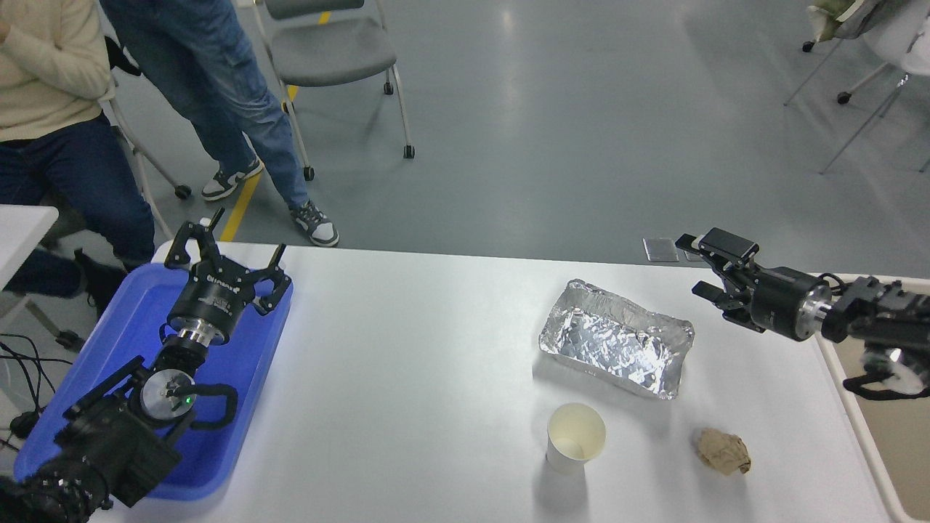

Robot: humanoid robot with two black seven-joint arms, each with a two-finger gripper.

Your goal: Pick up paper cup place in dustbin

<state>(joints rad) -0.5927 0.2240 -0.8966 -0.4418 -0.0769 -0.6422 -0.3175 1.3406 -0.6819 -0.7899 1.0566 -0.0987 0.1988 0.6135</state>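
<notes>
Upright on the desk [436, 327], well nearer than the open, empty right end effector [708, 272], the cup [575, 438] looks light and crushable, so grip its sides gently.

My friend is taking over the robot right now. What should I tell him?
Left gripper: open, parked over the blue tray.
Right gripper: open, empty, up beyond the foil tray, at the table's right edge.
Paper cup: upright on the table, untouched, near the paper ball.
Dustbin: off the table's right edge.
Done: nothing yet.
Left: grab cup, drop it in the dustbin.
</notes>
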